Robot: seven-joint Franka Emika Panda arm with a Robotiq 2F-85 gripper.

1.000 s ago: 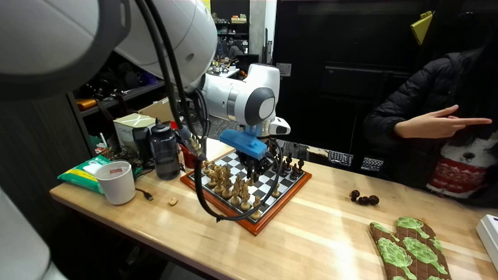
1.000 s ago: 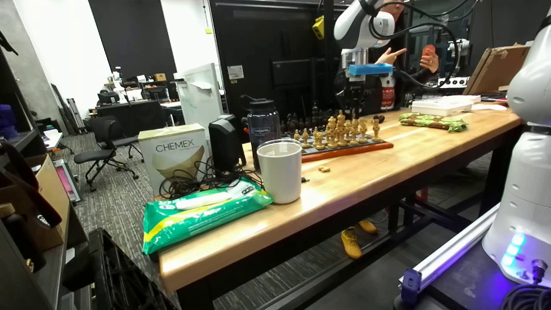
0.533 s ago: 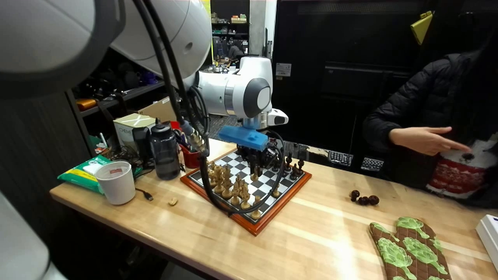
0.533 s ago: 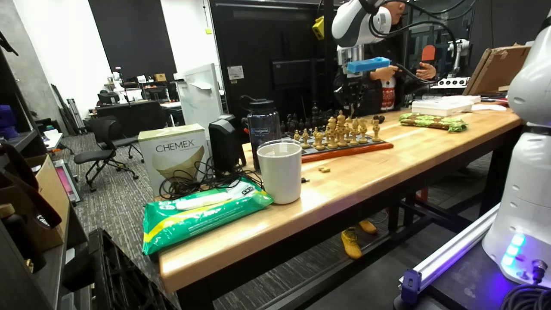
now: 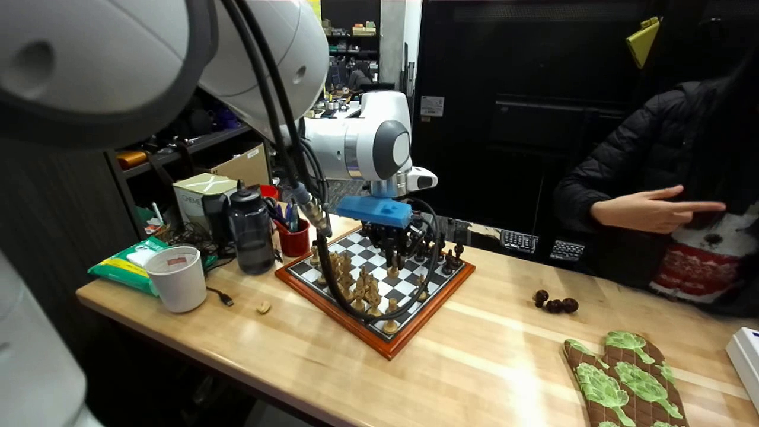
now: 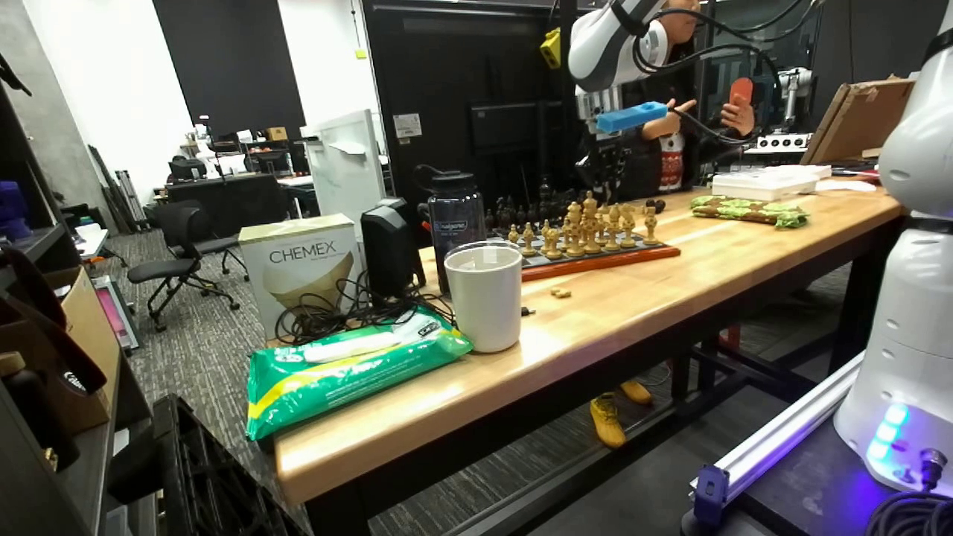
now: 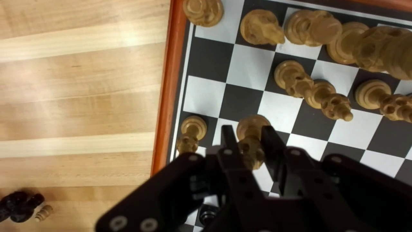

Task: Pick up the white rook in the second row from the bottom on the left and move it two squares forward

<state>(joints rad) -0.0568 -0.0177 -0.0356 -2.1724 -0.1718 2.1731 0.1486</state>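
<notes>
"white rook (image 7: 251,146): where's it showing?"

"wrist view, right of and slightly below center; the gripper (image 7: 248,132) is pinching it between both fingers (image 7: 272,141)."

"what's surrounding it?"

"squares (image 7: 243,101); pale pieces (image 7: 312,27) are filling the upper right."

In an exterior view the camera looks down across the surface (image 5: 474,373) from beside the arm (image 5: 332,143); in an exterior view it sits lower, facing along the surface past the cup (image 6: 484,309). Both share the board (image 5: 427,311); the wrist view sees it nearest, down past the hand (image 7: 248,141).
</notes>
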